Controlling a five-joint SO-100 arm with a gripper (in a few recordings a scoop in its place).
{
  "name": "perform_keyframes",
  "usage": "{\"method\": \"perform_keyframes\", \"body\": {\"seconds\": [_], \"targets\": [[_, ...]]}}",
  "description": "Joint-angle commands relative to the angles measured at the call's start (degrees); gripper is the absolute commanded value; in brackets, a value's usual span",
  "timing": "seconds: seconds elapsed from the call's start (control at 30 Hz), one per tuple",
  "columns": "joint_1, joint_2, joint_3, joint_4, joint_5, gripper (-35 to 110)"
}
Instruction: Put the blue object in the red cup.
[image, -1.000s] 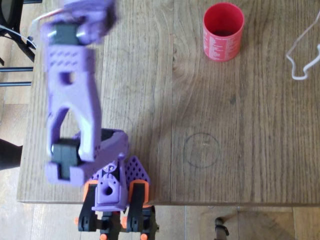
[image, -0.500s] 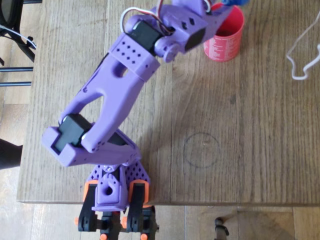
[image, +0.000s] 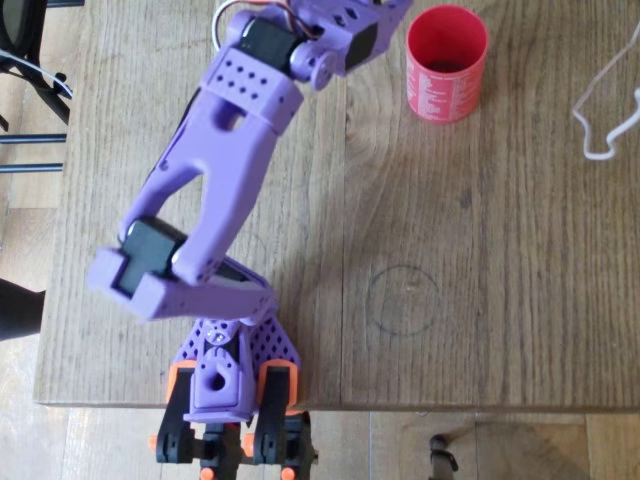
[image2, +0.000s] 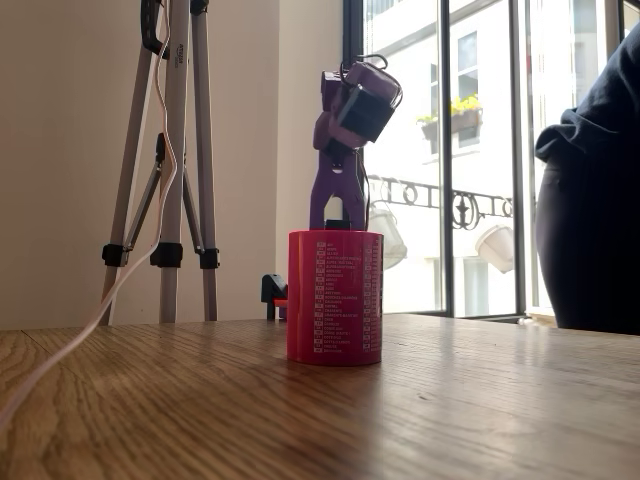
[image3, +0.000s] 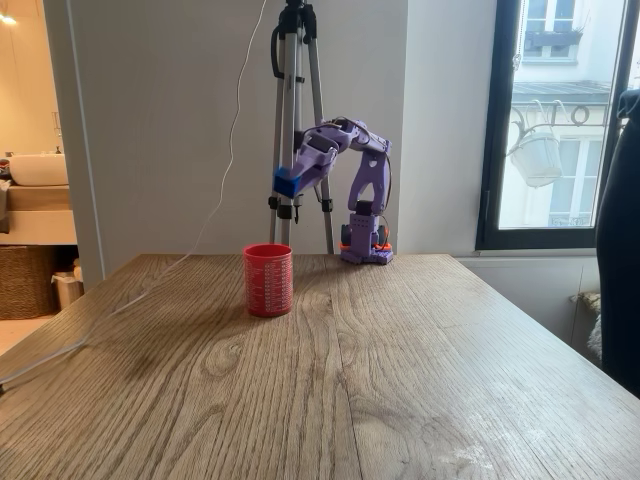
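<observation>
You are working in a bright room with a pale wall, tall windows on one side and a camera tripod (image3: 297, 120) standing behind a wide wooden table (image3: 400, 380), whose grain runs the long way and which carries a faint pencilled circle (image: 403, 299) near the middle. A person in dark clothing (image2: 590, 200) shows at the window side. The purple arm (image: 215, 170) rises from its orange-clamped base (image: 225, 400) at the table edge and reaches up and across toward the red cup (image3: 268, 279), which stands upright on the far part of the table with a white cable (image: 605, 110) lying well off to its side. In a fixed view the gripper (image3: 288, 182) hangs high in the air, above the cup and a little to the side of it, closed on the blue brick (image3: 284, 183), which you can see as a small blue block at the fingertips. As I judge it, you have the pick-up done and the carry almost done; what is left is to line the brick up over the cup's mouth, lower it and let go. The cup's inside looks empty from above.
</observation>
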Motion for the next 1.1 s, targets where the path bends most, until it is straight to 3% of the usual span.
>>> {"method": "perform_keyframes", "body": {"seconds": [0.0,0.47,0.83,1.07], "targets": [[-0.4,-1.7,-3.9,-2.3,0.1,1],[5.0,-4.9,-0.2,-11.2,2.5,1],[5.4,-4.3,0.5,-9.8,1.3,1],[7.1,-3.2,1.8,-7.4,2.4,38]]}}
